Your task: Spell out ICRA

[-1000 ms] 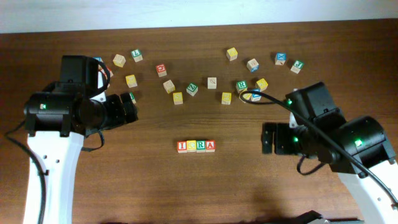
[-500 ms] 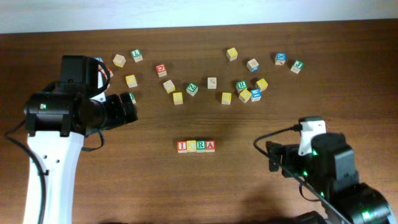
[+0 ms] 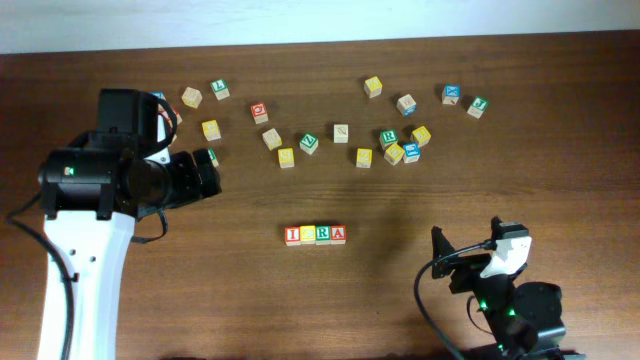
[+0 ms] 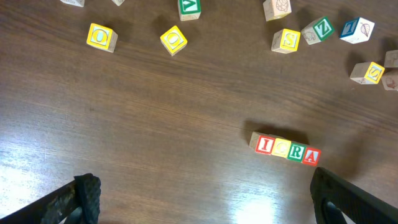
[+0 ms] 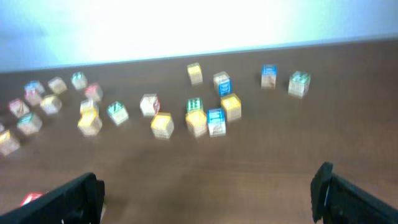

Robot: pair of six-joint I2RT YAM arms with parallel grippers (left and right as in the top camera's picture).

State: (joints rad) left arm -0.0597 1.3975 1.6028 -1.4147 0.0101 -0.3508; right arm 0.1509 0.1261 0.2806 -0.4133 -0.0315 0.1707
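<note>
**Q:** State of each pincer?
**A:** The left pincer point(image 4: 202, 186) has its fingers spread wide with nothing between them. The right pincer point(image 5: 205, 186) is likewise wide apart and empty, well above the near side of the counter point(image 3: 400, 205).

**Q:** Where is the word?
**A:** The ICRA row point(image 4: 286, 149) sits on bare wood just ahead of the left pincer, toward its right finger. It reads red I, yellow C, green R, red A, with the cubes touching in one line. From the right pincer it lies ahead and well off to the left. I judge the spelling complete.

**Q:** How will a cube handle if one needs correcting?
**A:** They are small wooden cubes, so I judge them light, rigid, not fragile, and flat-sided enough to slip little. Grip across the front and back faces, because neighbours block the sides. Only the end cubes have one more open face. A bump would likely shift the whole line.

**Q:** Room to move?
**A:** There is open wood all round the row. Farther out the loose cubes point(image 3: 364, 157) lie in a scattered band, well apart from the row. Beyond them the counter's far edge meets a pale wall point(image 3: 320, 20). The right wrist view is blurred and no letters can be read there.
</note>
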